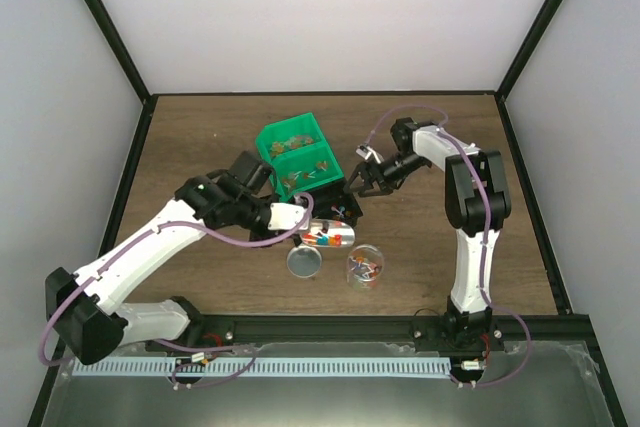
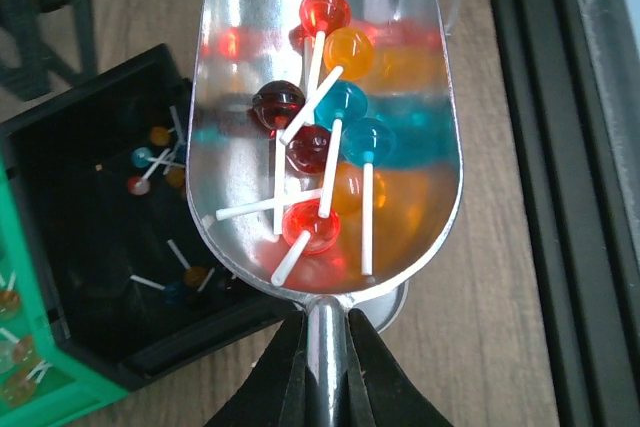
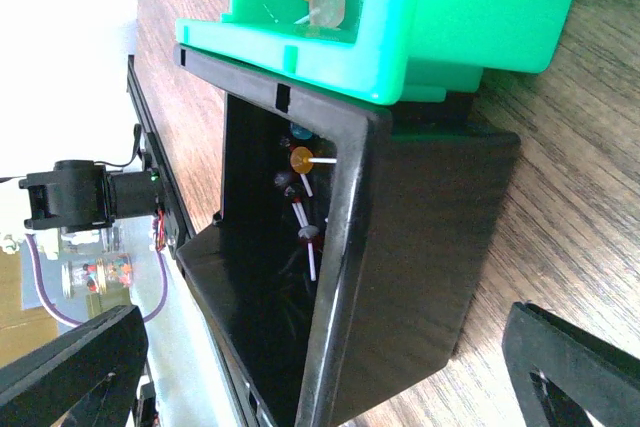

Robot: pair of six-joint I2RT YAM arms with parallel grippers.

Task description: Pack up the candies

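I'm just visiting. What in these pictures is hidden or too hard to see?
- Top view: the candies in the clear cup are too small to count.
- Left wrist view: the scoop covers part of the black bin, and the bottom edge cuts off its handle.
- Right wrist view: the black bin's near wall hides most of its inside; the top edge cuts off the green bin.
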